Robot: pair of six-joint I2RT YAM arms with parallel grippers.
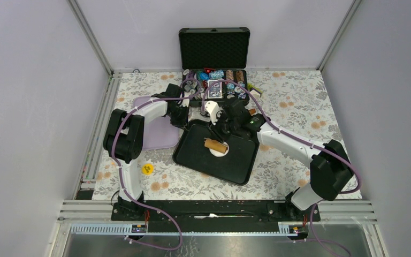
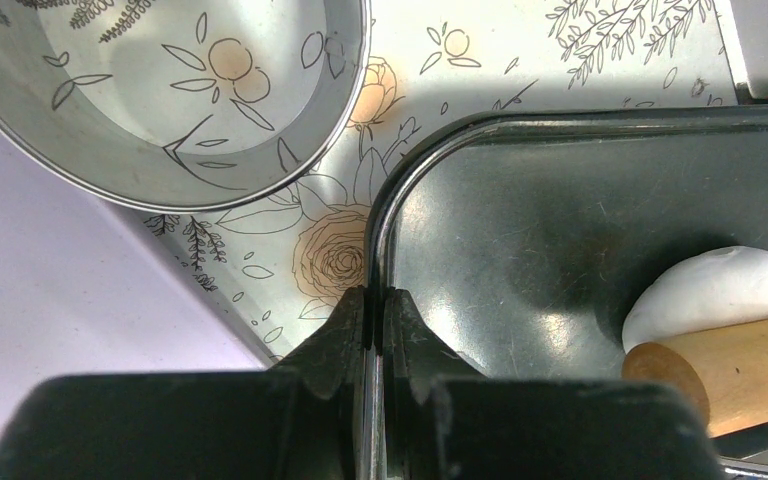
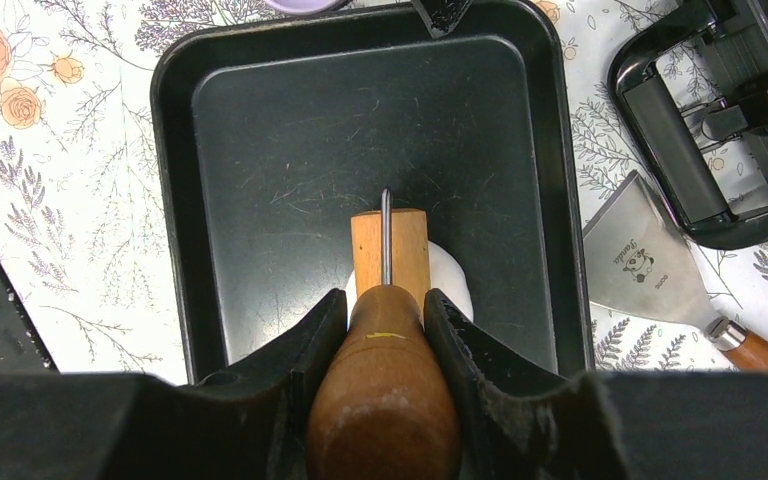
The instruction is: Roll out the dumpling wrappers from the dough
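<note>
The black tray (image 1: 192,155) sits angled on the floral table (image 1: 299,107), its far-left rim pinched by the left gripper (image 2: 375,305) — jaws clenched on the lip, likely to stop it sliding. The right gripper (image 3: 385,310) clamps the rolling pin (image 3: 408,250) by its handle, barrel pressing the dough (image 2: 715,285), a small pat near the tray's middle — bare floor around it, walls apart on every side

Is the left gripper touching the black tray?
Touching. The left wrist view shows the left gripper pinched shut on the rim of the black tray.
</note>
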